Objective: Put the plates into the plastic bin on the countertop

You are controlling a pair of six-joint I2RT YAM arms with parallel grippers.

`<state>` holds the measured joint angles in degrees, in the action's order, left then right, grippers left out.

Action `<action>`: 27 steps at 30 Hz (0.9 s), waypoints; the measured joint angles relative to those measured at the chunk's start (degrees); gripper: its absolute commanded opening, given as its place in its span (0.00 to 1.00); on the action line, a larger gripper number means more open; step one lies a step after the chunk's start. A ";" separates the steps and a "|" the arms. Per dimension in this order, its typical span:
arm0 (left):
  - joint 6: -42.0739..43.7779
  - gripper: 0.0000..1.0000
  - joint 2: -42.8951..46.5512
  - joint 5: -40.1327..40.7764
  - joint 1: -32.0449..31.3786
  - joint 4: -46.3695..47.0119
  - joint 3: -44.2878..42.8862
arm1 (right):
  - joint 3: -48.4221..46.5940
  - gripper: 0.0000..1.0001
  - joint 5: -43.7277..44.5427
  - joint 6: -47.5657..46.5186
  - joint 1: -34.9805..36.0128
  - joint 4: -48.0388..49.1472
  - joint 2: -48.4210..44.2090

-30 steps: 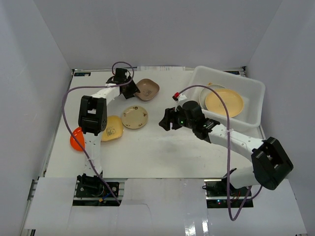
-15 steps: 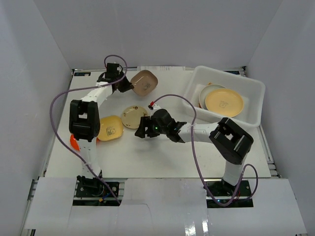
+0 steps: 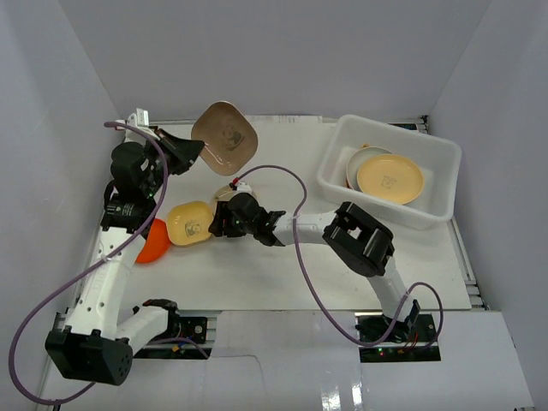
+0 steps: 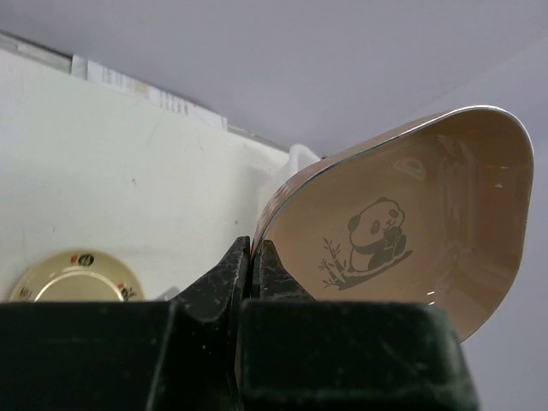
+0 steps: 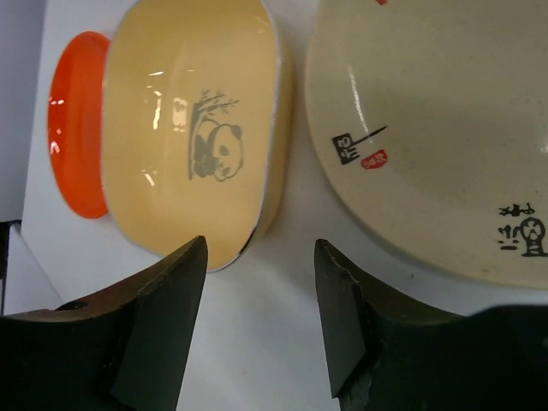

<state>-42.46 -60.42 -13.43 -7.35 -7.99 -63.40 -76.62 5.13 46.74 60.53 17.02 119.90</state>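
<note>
Seen from above, a brown plate [image 3: 225,137] is gripped aloft by the left fingers [image 3: 190,151]; the plastic bin [image 3: 377,205] is set at the right of the tabletop [image 3: 282,274]. At the left wrist, the plate's rim is pinched. At the right wrist, the right fingers [image 5: 163,317] are spread above a yellow dish [image 5: 193,128].

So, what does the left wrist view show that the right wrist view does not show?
Only the left wrist view shows the brown panda plate, pinched at its rim by the shut left hand and held up in the air. Only the right wrist view shows the yellow panda plate, the orange plate partly hidden by it, and the open right hand hovering above them. Both show the round cream plate lying on the white countertop.
</note>
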 measured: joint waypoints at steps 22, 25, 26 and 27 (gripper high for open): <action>6.93 0.00 10.73 -1.49 -4.09 -15.67 -7.30 | -13.60 0.08 5.75 2.27 0.90 -9.25 8.96; 7.13 0.00 11.02 -2.01 -4.13 -16.39 -8.59 | -12.70 0.08 6.25 1.51 0.90 -9.09 7.98; 7.15 0.00 10.84 -2.21 -4.13 -16.50 -9.09 | -11.56 0.08 6.62 0.87 0.90 -9.14 6.80; 7.15 0.00 10.67 -2.38 -4.13 -16.59 -9.60 | -10.49 0.08 6.97 0.37 0.92 -9.38 5.38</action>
<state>-35.31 -49.76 -15.81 -11.49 -24.58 -72.99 -87.11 12.10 47.11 61.45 7.64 125.27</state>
